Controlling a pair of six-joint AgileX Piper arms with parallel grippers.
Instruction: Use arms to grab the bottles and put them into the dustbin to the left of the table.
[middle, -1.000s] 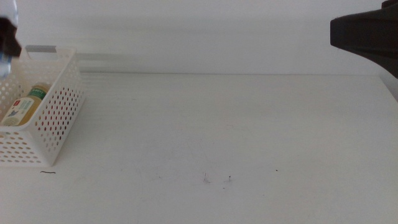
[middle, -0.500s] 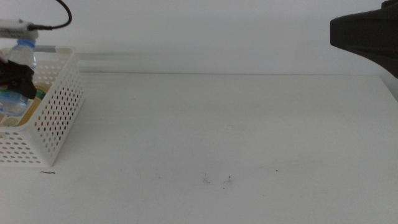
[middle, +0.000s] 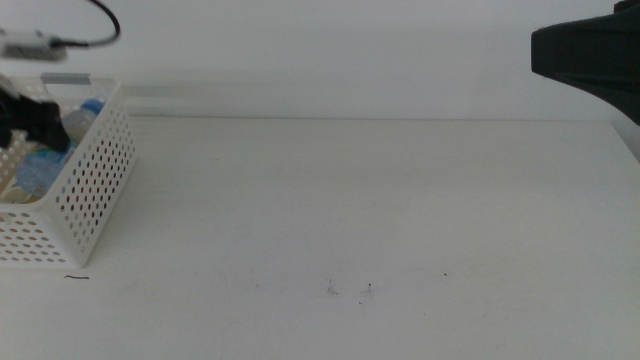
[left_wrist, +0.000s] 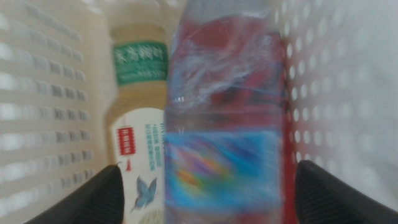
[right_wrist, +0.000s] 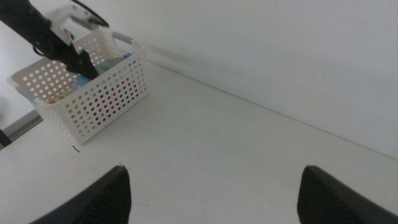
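Observation:
The dustbin stands on the table at the far left. My left gripper hangs inside its top, open. In the left wrist view the jaws of the left gripper stand wide of the clear water bottle, with a gap on each side. That bottle lies over the yellow tea bottle and the red can. Its blue cap shows above the rim. My right gripper is open and holds nothing, high at the table's far right.
The perforated dustbin walls close in on both sides of the left gripper. From the right wrist view the dustbin sits far off across the white tabletop. A few dark specks mark the table near the front.
My left gripper came down into the dustbin with the water bottle. The bottle went from upright to tilted over the other containers, and the jaws now stand off it. The right arm stayed still.

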